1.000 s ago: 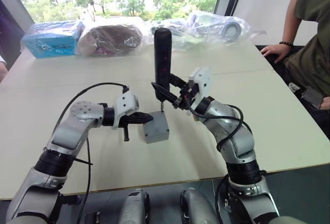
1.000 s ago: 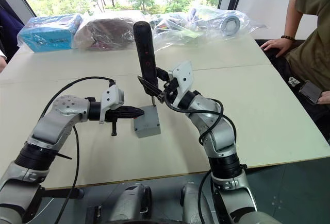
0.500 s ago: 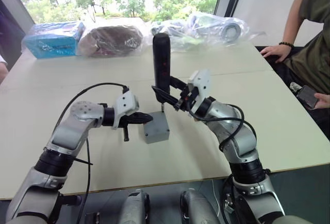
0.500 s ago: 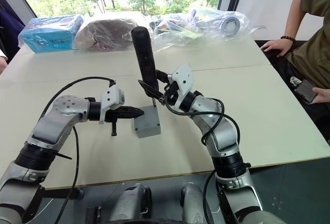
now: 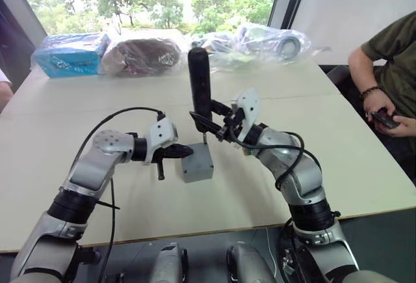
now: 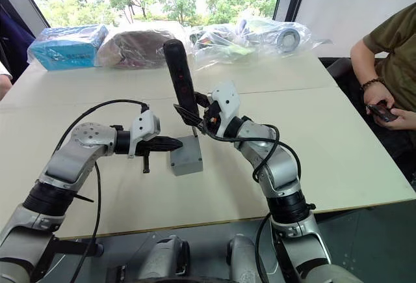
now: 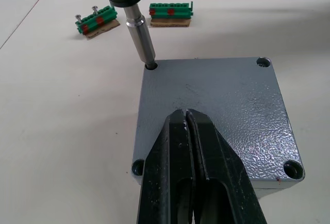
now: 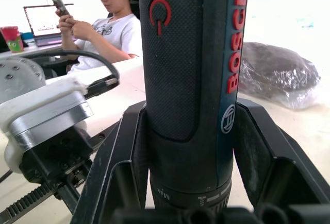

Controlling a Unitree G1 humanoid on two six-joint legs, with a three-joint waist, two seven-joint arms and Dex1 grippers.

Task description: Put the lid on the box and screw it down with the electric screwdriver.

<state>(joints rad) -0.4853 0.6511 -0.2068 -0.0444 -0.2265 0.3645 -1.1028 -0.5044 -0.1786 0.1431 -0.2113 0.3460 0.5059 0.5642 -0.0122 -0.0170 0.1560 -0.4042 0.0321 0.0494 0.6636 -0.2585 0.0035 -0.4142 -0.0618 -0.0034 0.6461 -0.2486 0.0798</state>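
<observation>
The left tool point(image 7: 186, 118) has its two black fingers pressed together, tips resting on the lid point(image 7: 221, 105), which sits flush on the box point(image 5: 197, 169) near the middle of the bench point(image 5: 364, 140). The right tool point(image 5: 209, 121) pinches the electric screwdriver point(image 5: 199, 82), held nearly upright, its metal bit point(image 7: 142, 41) seated in the screw hole at the lid's far right corner. To the right of the box lie two green-and-red blocks point(image 7: 95, 20). Plastic-wrapped bundles point(image 5: 140, 52) line the far edge, and a person point(image 5: 390, 81) sits at the right.
</observation>
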